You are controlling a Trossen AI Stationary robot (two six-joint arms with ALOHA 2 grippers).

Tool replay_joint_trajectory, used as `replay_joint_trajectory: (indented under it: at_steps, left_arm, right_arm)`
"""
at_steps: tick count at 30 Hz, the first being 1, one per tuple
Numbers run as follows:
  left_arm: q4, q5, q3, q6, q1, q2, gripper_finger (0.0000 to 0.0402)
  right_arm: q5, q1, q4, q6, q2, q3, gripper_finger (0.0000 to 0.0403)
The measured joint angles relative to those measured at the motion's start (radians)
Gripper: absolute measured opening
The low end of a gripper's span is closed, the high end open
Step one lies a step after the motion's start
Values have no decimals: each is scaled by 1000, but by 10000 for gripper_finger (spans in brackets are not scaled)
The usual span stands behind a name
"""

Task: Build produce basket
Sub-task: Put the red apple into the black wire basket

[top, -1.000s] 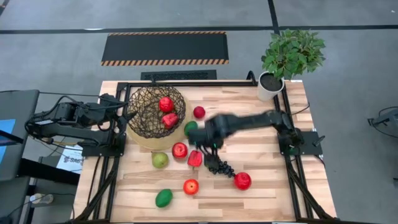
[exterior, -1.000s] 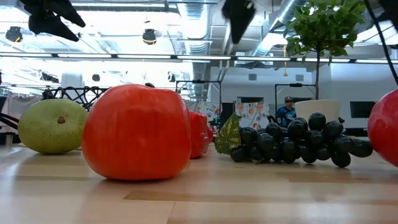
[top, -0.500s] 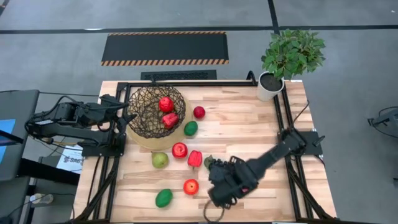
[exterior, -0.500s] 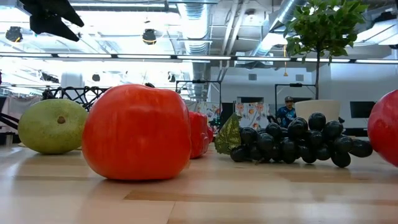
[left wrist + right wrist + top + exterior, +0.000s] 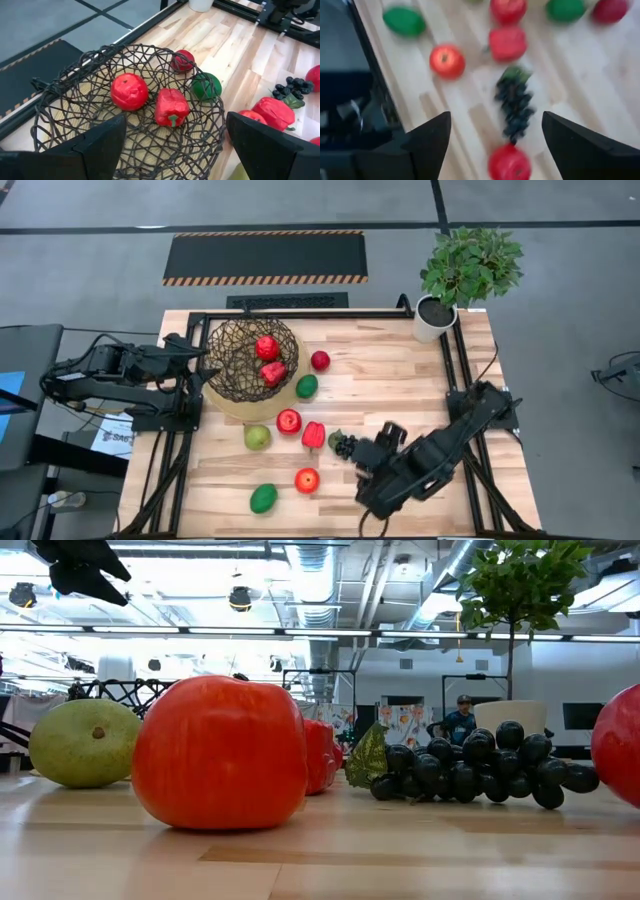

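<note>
The dark wire basket [image 5: 250,365] stands at the far left with a red apple [image 5: 129,91] and a red pepper [image 5: 171,107] inside. The rest of the produce lies on the table: a grape bunch [image 5: 515,102], a red pepper [image 5: 314,435], red apples [image 5: 289,421] [image 5: 307,480], a pear [image 5: 257,437] and green ovals [image 5: 307,386] [image 5: 263,498]. My left gripper [image 5: 203,366] is open at the basket's left rim. Whether it touches the rim, I cannot tell. My right gripper [image 5: 372,468] is open and empty, high above the grapes and a red apple [image 5: 509,162].
A potted plant [image 5: 455,285] stands at the far right corner. A small red apple [image 5: 320,360] lies right of the basket. A black frame [image 5: 300,313] runs round the tabletop. Bare wood [image 5: 400,380] lies in the middle right. A person [image 5: 460,720] stands in the room behind.
My right gripper has swung from above the grapes beside the basket toward the table's near edge, then a little to the right, and has left the top of the low view. The produce and the basket have stayed where they were.
</note>
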Motion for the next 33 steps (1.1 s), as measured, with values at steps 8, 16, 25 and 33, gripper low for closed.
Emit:
replay_joint_trajectory:
  at_steps: [8,16,25,33]
  left_arm:
    - [0,-5,0,5,0,0,330]
    - [12,-14,0,-9,0,0,330]
    - [11,-14,0,-57,0,0,330]
    - [7,-14,0,-92,0,0,330]
  right_arm:
    - [225,-27,3,-32,-235,-145,327]
    - [204,-46,0,239,-528,-566,326]
    - [72,-1,101,367,-583,-782,326]
    - [-3,-1,115,382,-501,-822,327]
